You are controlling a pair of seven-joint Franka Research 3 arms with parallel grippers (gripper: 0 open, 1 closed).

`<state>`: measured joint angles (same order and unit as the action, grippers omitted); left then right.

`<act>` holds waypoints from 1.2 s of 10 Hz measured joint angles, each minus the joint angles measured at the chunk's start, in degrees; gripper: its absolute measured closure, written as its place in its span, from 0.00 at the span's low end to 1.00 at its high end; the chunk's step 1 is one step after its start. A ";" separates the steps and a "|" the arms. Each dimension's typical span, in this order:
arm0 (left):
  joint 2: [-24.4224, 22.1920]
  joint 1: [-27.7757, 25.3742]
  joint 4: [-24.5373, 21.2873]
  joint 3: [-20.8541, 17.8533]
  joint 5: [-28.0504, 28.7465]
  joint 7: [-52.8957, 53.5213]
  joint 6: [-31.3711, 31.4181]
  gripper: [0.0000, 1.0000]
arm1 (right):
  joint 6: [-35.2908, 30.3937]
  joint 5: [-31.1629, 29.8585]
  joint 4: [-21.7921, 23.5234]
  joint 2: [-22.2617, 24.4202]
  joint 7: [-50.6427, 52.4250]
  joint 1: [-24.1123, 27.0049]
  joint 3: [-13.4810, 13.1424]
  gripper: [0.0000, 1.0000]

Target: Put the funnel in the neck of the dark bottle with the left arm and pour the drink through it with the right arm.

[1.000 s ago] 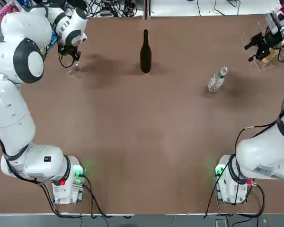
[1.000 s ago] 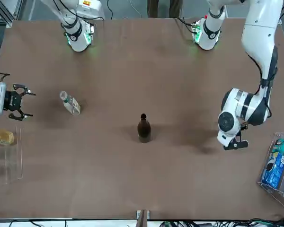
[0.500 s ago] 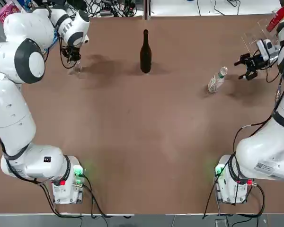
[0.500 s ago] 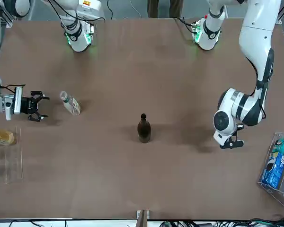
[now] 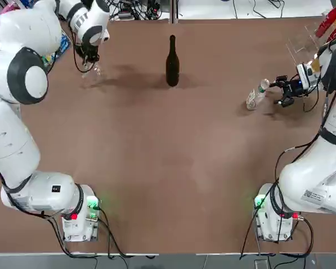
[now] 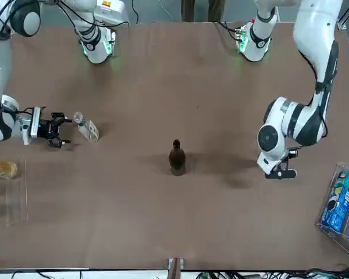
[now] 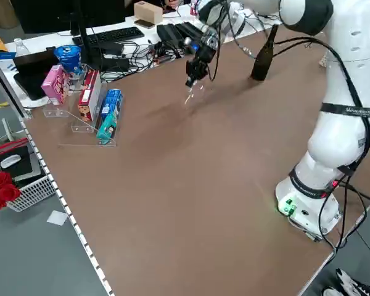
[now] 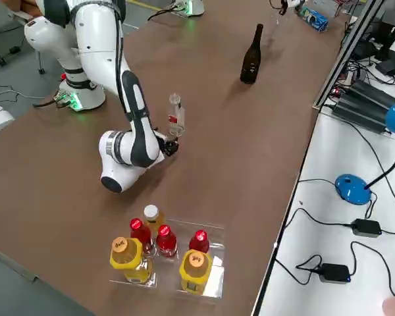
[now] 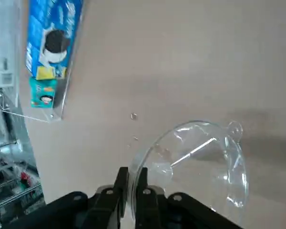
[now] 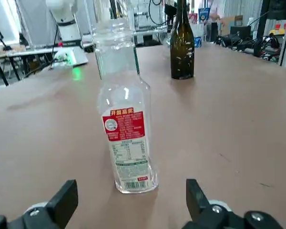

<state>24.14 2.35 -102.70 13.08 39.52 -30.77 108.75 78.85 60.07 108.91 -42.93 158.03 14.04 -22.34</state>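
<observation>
Dark bottle (image 5: 172, 61) upright near the far edge of the brown surface (image 5: 173, 168), about midway across, neck bare. Left gripper (image 5: 89, 58) at the far left of the surface, well apart from the dark bottle, jaws pinched on the rim of the funnel (image 9: 200, 162); funnel clear, bowl tilted, seen from the left side hanging below the jaws just above the surface (image 7: 189, 97). Drink (image 5: 257, 94) upright on the right side of the surface, well apart from the dark bottle, no cap on, white-and-red printed label facing the right wrist camera (image 10: 126, 143). Right gripper (image 6: 57, 130) low over the surface just beside the drink, on the side away from the dark bottle, jaws spread wide and holding nothing, fingers (image 10: 62, 202) still short of the drink. From the right wrist, dark bottle (image 10: 182, 45) standing farther off behind the drink. Clear tray (image 8: 204, 263) near the right edge carrying red-capped and yellow bottles (image 8: 159, 247). Blue and pink boxes (image 7: 108, 114) in a clear stand beyond the left edge of the working area, near the left gripper
</observation>
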 joint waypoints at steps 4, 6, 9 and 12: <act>-9.30 0.01 9.39 5.20 -20.66 1.47 -5.93 0.89 | -2.35 2.95 1.82 -2.45 2.04 -0.08 1.50 0.00; -13.55 0.08 14.09 5.90 -31.26 1.46 -6.21 0.89 | -2.36 3.91 2.99 -2.65 2.32 -0.33 3.04 0.00; -14.46 0.40 15.68 11.81 -34.70 -4.36 1.56 0.89 | -2.36 5.09 3.31 -2.65 2.38 -0.51 4.38 0.00; -12.65 1.38 15.61 17.75 -34.65 -13.95 11.35 0.89 | -2.37 6.37 4.52 -2.69 2.79 -0.57 5.31 0.00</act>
<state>11.49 3.73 -87.09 30.83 4.87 -44.73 120.09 76.48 66.44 113.43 -45.62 160.82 13.47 -17.03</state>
